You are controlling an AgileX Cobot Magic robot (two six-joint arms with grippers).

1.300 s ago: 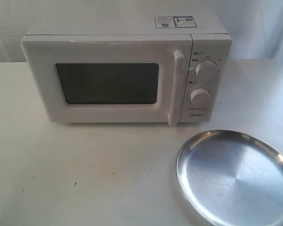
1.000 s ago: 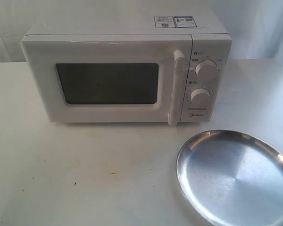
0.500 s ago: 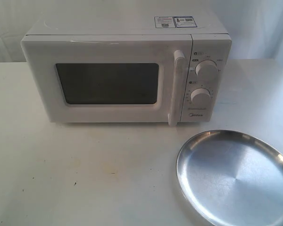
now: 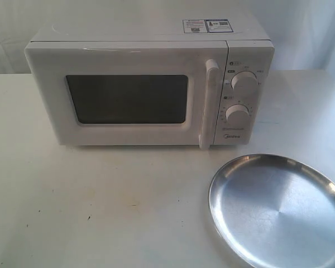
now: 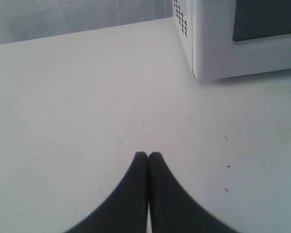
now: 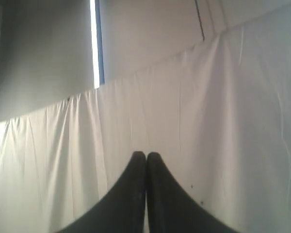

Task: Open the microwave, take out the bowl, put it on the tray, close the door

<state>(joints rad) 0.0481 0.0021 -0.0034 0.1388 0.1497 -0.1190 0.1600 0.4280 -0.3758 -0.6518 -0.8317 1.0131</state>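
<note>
The white microwave stands at the back of the white table with its door closed and the bar handle upright. No bowl shows; the dark window hides the inside. The silver tray lies empty at the front right. Neither gripper appears in the exterior view. In the left wrist view my left gripper is shut and empty above the bare tabletop, with a corner of the microwave beyond it. My right gripper is shut and empty, facing a white cloth backdrop.
White table surface spreads in front of the microwave and left of the tray. A white curtain hangs behind. The microwave's two dials sit right of the handle. The table's right edge runs near the tray.
</note>
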